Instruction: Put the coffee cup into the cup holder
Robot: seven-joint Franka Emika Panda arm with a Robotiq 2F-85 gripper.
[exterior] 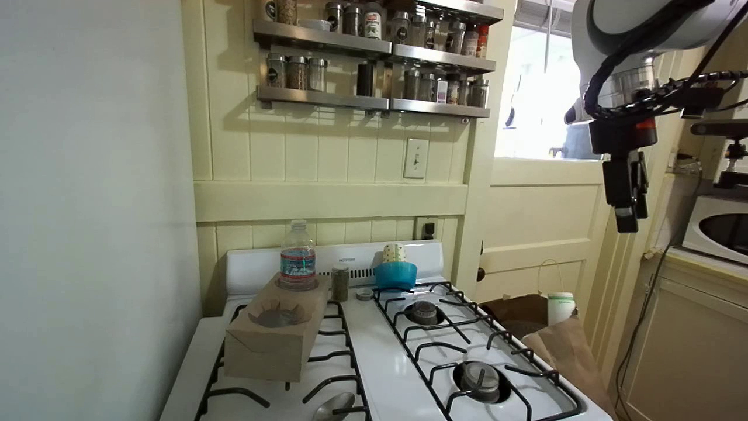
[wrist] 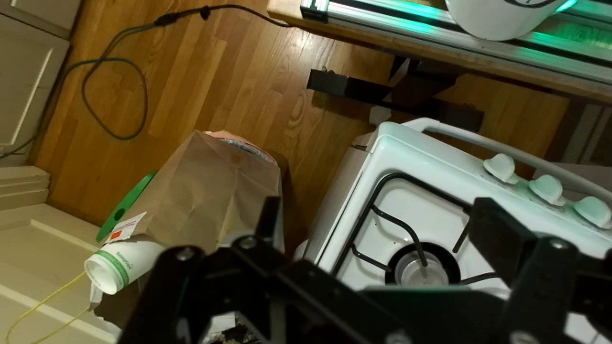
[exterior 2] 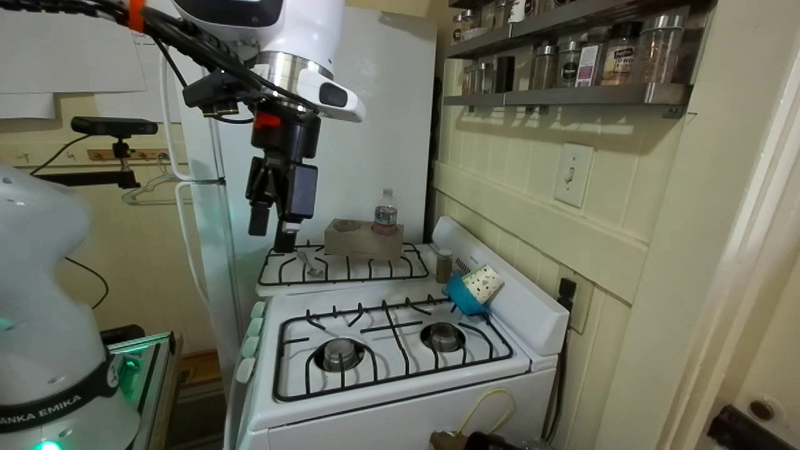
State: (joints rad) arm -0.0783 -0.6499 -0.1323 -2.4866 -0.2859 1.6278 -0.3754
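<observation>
The coffee cup (exterior: 394,252), pale cream with small dots, sits tilted in a blue bowl (exterior: 395,275) at the back of the stove, by the backguard. In an exterior view the cup (exterior 2: 484,284) leans toward the backguard. The cup holder (exterior: 263,351) is a brown cardboard box on the far grate, also in an exterior view (exterior 2: 356,240). A clear bottle (exterior: 298,260) stands in its rear well; its front well is open with torn flaps. My gripper (exterior: 632,221) hangs high above the stove, apart from both, open and empty; its fingers spread wide in the wrist view (wrist: 377,210).
Black grates and burners (exterior 2: 340,355) cover the stove top. A spice jar (exterior: 340,282) stands between holder and bowl, with a spoon (exterior: 336,406) on the far grate. Spice shelves (exterior: 327,96) hang above. A paper bag (wrist: 205,191) with a white-green cup (wrist: 122,263) stands beside the stove.
</observation>
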